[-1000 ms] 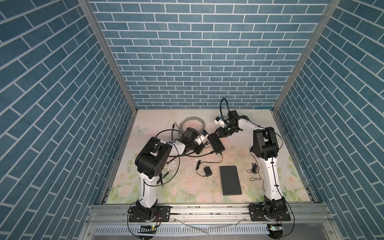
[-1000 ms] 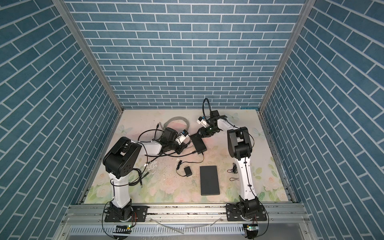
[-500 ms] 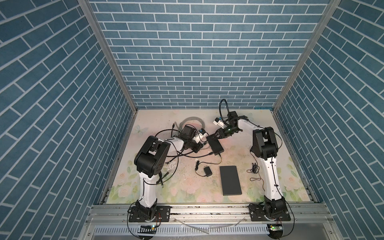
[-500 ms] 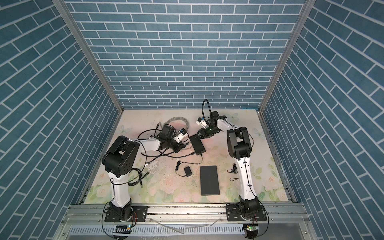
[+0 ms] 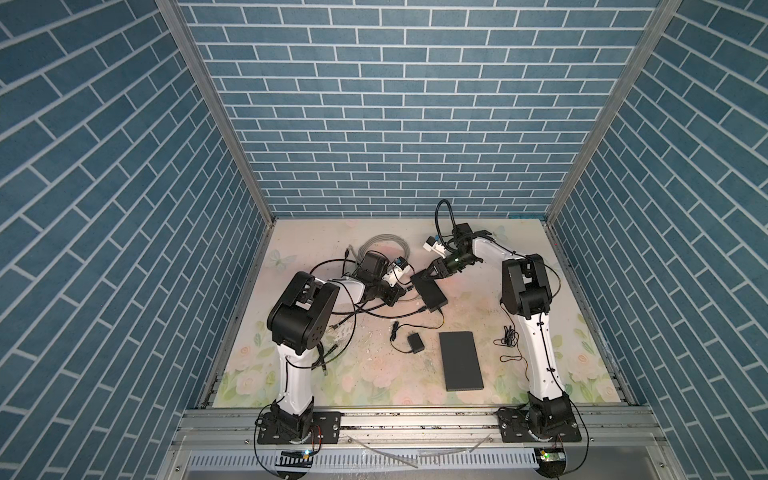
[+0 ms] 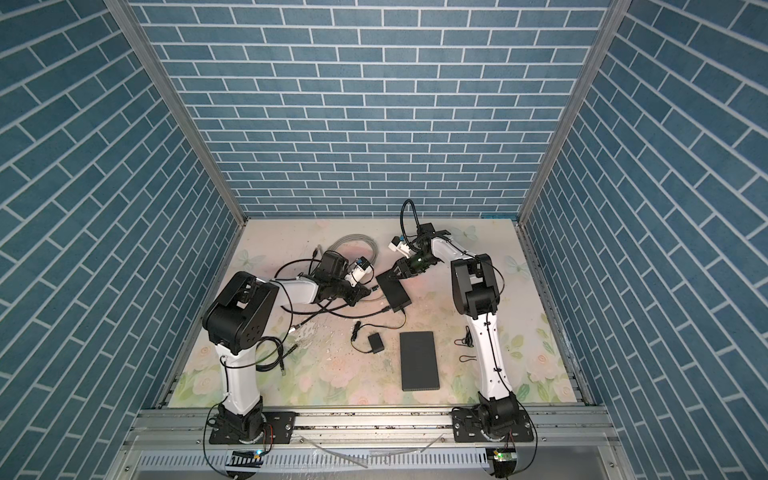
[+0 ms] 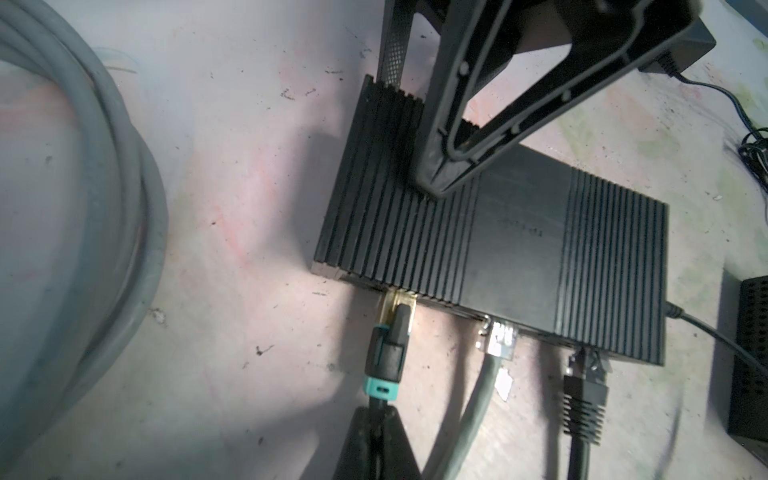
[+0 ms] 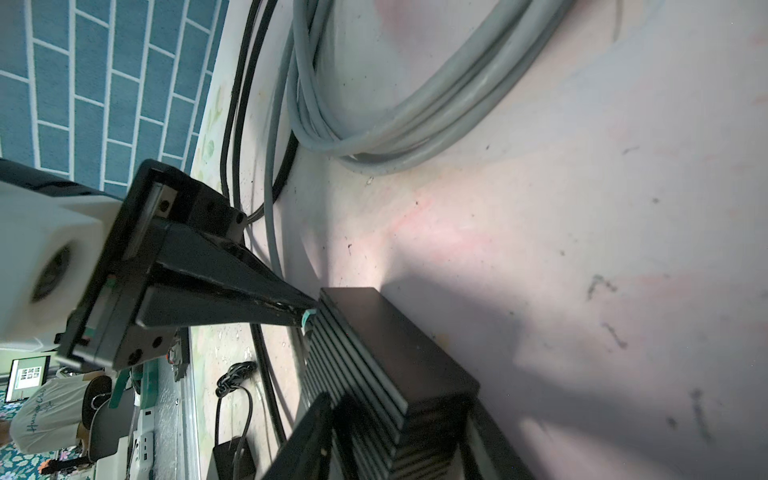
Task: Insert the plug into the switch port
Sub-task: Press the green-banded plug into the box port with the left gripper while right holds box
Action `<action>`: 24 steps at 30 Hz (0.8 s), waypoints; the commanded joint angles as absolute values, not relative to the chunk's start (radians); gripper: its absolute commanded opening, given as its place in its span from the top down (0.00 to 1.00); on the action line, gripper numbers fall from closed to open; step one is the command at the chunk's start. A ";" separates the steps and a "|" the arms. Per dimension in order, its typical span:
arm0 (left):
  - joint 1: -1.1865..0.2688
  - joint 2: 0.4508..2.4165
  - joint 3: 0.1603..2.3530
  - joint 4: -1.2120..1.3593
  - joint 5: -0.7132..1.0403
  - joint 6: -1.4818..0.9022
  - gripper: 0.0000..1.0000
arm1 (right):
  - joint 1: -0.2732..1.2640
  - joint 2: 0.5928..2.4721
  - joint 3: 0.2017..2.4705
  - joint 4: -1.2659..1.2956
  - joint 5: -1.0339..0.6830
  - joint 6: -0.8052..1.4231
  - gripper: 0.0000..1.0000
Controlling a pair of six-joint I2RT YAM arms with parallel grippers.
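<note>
Pale floral-print mat [image 5: 374, 365], scuffed and gritty; blue brick-pattern walls [image 5: 395, 124] on three sides. Black ribbed switch [image 7: 498, 249] mid-mat; faint embossed logo [image 7: 521, 226] on top, unreadable. Teal-booted plug [image 7: 388, 353]: clear tip at the switch's endmost port [image 7: 399, 293]. Left gripper [image 7: 376, 415] pinched tight on the plug's tail, just behind the boot. Right gripper [image 5: 428, 277] clamps the switch, jaws half-spread over its far edge.
</note>
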State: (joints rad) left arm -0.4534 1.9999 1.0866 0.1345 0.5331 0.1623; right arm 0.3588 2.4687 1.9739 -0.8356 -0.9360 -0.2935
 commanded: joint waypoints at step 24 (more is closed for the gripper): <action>-0.532 2.085 1.226 0.251 0.467 0.000 1.00 | 0.514 2.527 1.957 -1.006 -1.075 -0.483 0.52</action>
